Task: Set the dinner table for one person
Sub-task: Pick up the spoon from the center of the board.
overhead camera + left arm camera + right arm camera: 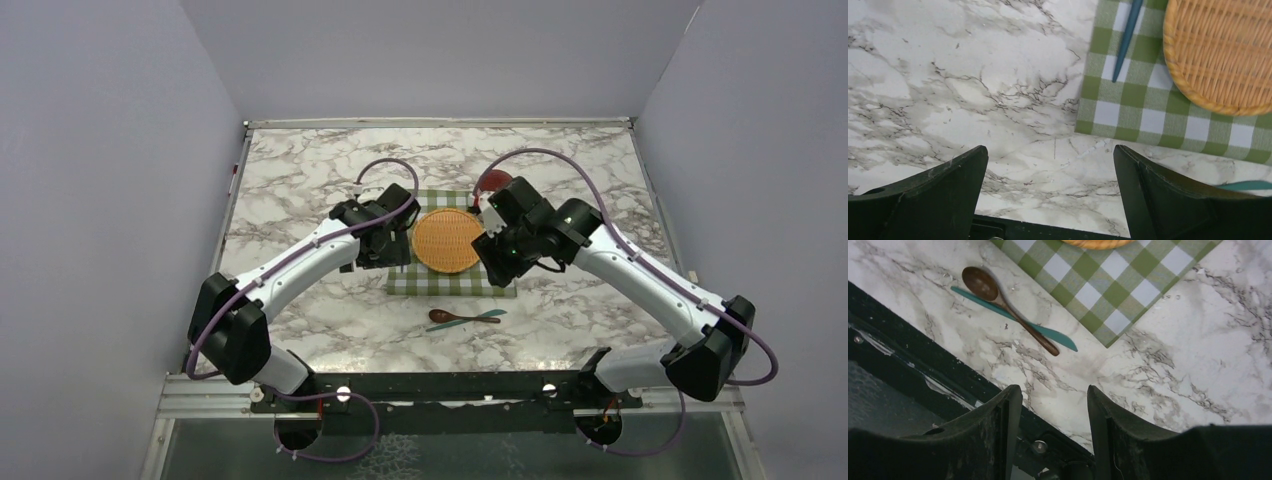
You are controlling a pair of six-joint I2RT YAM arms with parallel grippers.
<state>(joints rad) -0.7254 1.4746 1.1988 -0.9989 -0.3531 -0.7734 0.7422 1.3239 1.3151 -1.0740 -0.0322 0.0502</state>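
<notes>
The marble dinner table carries a green-and-white checked cloth with a round wicker plate on it. My left gripper hovers at the cloth's left edge, open and empty. A teal utensil lies on the cloth left of the wicker plate. My right gripper hovers at the plate's right side, open and empty. A brown wooden spoon lies crossed over a teal knife on the marble in front of the cloth.
A dark red bowl stands behind the cloth, partly hidden by the right arm. The spoon and knife lie near the table's front edge. A metal frame bounds the front. Grey walls close in three sides.
</notes>
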